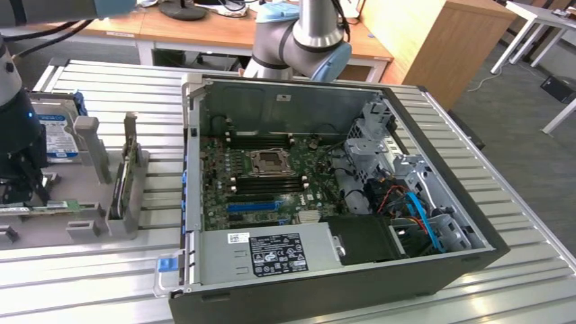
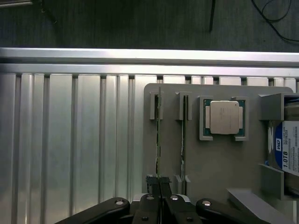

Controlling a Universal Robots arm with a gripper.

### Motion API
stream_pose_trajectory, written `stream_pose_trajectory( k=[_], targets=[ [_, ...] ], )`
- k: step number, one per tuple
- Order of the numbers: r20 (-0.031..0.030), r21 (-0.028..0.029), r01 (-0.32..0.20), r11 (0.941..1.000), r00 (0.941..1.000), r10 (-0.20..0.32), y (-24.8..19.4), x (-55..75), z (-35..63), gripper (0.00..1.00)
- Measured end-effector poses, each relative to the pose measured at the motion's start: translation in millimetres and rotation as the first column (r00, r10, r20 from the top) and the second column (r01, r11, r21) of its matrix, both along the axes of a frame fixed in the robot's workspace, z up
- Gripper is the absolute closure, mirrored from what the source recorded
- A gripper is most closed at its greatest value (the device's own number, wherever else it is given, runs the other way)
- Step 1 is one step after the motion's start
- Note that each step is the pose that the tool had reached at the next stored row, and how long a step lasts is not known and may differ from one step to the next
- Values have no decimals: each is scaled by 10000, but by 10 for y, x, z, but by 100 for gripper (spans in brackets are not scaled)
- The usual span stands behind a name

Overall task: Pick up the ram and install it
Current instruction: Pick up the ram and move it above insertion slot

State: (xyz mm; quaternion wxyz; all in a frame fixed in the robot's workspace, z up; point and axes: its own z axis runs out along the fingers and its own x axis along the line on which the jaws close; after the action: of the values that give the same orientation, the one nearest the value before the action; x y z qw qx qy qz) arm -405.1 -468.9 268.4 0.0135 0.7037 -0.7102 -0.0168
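Note:
The ram (image 2: 159, 135) is a thin green stick held on edge above its slot in the grey holder tray (image 2: 219, 163). My gripper (image 2: 159, 181) is over the near end of that stick, and its two black fingers (image 2: 152, 186) are closed together on the stick's top edge. The ram is out of its slot. At the exterior view's far left, the dark gripper (image 1: 23, 189) hangs over the tray (image 1: 54, 233), with the green ram (image 1: 40, 205) lying low just under it.
A second stick (image 2: 183, 135) stands in the neighbouring slot. A processor (image 2: 224, 116) and a hard drive (image 2: 286, 149) rest further along the tray. The open computer case (image 1: 333, 189) with its motherboard (image 1: 261, 175) lies mid-table on ribbed aluminium (image 2: 70, 149).

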Motion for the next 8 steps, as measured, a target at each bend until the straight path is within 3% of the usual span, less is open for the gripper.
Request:
stream_pose_trajectory(
  k=[8],
  targets=[
    [1,0,0,10000,10000,0,0,0,217,89]
  ],
)
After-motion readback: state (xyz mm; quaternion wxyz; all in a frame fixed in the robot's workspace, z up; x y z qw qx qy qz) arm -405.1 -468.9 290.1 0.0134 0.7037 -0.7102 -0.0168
